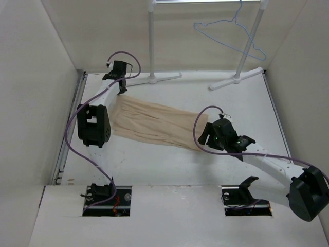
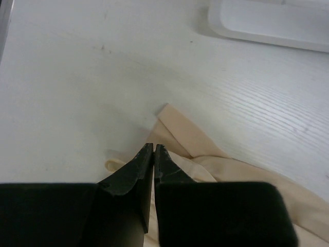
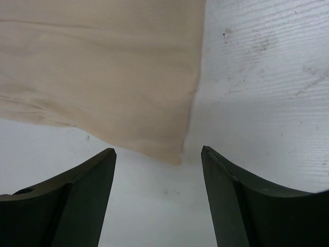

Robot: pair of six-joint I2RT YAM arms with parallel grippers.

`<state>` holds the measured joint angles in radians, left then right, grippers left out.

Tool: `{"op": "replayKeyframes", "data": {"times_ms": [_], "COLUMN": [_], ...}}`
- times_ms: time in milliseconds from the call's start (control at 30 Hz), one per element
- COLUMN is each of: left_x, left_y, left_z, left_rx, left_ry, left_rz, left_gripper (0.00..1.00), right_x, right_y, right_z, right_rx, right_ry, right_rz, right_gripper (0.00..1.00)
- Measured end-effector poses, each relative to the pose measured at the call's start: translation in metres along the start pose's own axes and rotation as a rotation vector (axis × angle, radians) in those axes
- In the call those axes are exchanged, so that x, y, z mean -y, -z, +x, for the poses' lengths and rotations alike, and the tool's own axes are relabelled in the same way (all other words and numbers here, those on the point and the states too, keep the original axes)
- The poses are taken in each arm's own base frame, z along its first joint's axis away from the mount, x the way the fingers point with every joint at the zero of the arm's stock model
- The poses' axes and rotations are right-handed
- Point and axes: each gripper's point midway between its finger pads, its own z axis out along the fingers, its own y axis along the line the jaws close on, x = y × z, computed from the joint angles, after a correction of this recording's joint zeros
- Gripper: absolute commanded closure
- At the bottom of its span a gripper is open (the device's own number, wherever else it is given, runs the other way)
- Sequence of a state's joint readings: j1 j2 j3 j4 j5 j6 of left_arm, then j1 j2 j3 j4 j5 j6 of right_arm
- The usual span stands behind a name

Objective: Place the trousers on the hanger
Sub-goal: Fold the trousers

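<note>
1. Nearest to us, the right gripper (image 3: 158, 150) hovers low over the table (image 1: 169, 164) with its fingers spread wide. It holds nothing, and the near-right corner of the trousers (image 1: 154, 123) lies just between its fingertips.
2. The trousers are spread flat on the table between the two arms, running from far left to near right. The cloth looks thin, soft and light, with fine lengthwise wrinkles. We judge it will sag and fold wherever it is unsupported, so one pinch point will not keep it in shape.
3. The hemmed edge at that near corner looks like the firmest place to grip. We would close on it with the lower finger slid under the fabric, since a shallow pinch on so thin a layer could slip off.
4. Farther off, at the far-left end of the cloth, the left gripper (image 2: 154, 146) has its jaws pressed together. Fabric shows on both sides of the tips, but we read it as empty, above the trousers' edge there.
5. With both ends held, we think the cloth could be lifted taut enough to drape. Weight should be no concern, but drooping in the middle is.
6. Farthest away, the light-blue hanger (image 1: 216, 22) hangs from the white rack (image 1: 152, 46), well apart from the trousers.
</note>
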<state>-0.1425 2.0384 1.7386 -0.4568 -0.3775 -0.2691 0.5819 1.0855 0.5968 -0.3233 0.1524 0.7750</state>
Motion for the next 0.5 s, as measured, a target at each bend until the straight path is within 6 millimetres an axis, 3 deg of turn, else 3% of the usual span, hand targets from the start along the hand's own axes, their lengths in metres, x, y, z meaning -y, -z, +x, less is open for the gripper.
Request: {"op": "replayKeyframes", "data": {"times_ms": [133,300,433,500], "left_x": [-0.012,-0.02,-0.019,-0.021], "left_y": [-0.027,-0.042,-0.041,-0.035], "left_z": [0.011,0.022,0.02,0.017], "left_rx": [-0.054,-0.091,-0.084,-0.069], "left_ry": [0.013,0.018,0.019,0.032], "left_rz": [-0.045,-0.073,-0.069,-0.063], "left_gripper": [0.91,0.66,0.2,0.09], "right_x": [-0.001,0.001,-0.001,-0.004], "right_y": [-0.006,-0.007,-0.003,0.002], "right_z": [-0.001,-0.002,-0.006,-0.011], "right_rx": [0.001,0.006,0.023,0.041], "right_ry": [0.001,0.002,-0.001,-0.006], "right_rz": [0.012,0.023,0.011,-0.007], "right_gripper": [0.25,0.24,0.24,0.24]}}
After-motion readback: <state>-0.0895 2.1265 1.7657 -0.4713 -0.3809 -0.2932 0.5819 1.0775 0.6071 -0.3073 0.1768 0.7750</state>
